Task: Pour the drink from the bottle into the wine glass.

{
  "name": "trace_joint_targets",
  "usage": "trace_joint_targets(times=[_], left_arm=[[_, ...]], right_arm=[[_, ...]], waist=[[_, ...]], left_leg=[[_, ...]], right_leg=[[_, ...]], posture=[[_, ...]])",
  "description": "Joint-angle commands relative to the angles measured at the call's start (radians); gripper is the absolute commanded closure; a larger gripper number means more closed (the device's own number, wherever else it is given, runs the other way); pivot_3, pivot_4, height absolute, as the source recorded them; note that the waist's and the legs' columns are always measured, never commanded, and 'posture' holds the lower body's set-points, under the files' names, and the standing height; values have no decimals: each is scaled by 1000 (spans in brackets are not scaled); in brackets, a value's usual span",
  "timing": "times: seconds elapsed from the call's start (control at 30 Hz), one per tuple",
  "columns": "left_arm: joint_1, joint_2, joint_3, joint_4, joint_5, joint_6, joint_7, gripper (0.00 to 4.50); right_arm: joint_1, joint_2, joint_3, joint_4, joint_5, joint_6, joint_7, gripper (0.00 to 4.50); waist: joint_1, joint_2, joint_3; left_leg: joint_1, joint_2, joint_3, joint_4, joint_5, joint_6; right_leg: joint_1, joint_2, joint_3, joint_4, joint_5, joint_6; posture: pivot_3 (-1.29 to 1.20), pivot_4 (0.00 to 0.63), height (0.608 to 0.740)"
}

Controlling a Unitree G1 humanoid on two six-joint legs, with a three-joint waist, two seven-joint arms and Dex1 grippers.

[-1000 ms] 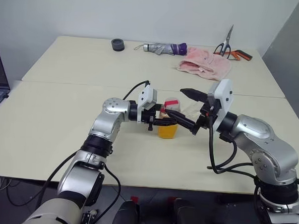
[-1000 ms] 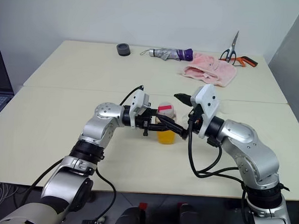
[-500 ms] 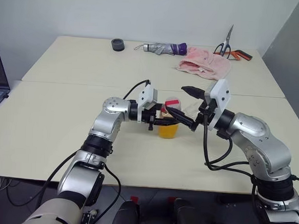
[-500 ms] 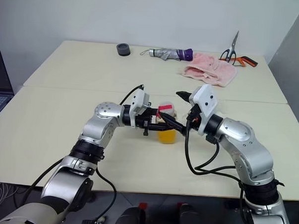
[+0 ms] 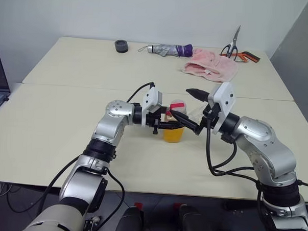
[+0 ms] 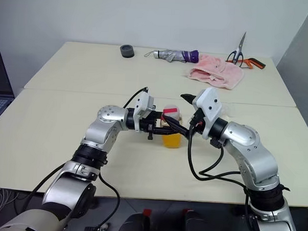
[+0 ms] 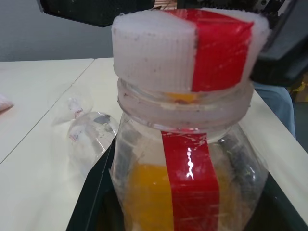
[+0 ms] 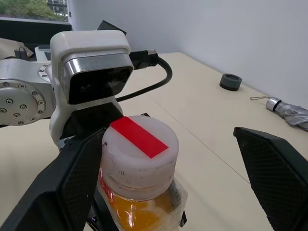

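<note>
The left gripper (image 5: pixel 166 121) is pinching the bottle (image 5: pixel 173 127) by its body near the centre of the head view, holding it upright above the near table (image 5: pixel 51 136), while the right gripper (image 5: pixel 192 109) is standing with its fingers spread wide, one on each side of the white cap (image 8: pixel 139 155) and not touching it. The drink (image 7: pixel 144 192) is sitting in the lower part of the bottle, orange and well below the neck. The wine glass (image 7: pixel 79 126) is showing as a faint clear shape on the table just behind the bottle, toward the right arm. The likeliest trouble, as I judge it, is the open fingers closing off-centre on the cap and twisting the whole bottle in the left grip, since the plastic looks soft and slick; a hard squeeze could also push juice up once the cap is loosened. The right arm is also working close to the glass and could knock it over. Counting: one bottle, one cap, one glass, two grippers.
</note>
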Motion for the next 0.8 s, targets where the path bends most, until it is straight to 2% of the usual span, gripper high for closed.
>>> trace_joint_targets(times=[0.03, 0.8], left_arm=[[-18, -2, 11, -48, -19, -8, 5, 2722], [-15, 3, 11, -47, -17, -11, 11, 2723]], right_arm=[[-20, 6, -8, -14, -8, -25, -3, 0], [-24, 57, -27, -18, 82, 57, 5, 0]], waist=[[0, 0, 0], [0, 0, 0]], left_leg=[[0, 0, 0, 0, 0, 0], [0, 0, 0, 0, 0, 0]], right_leg=[[0, 0, 0, 0, 0, 0], [0, 0, 0, 0, 0, 0]], posture=[[0, 150, 740], [0, 150, 740]])
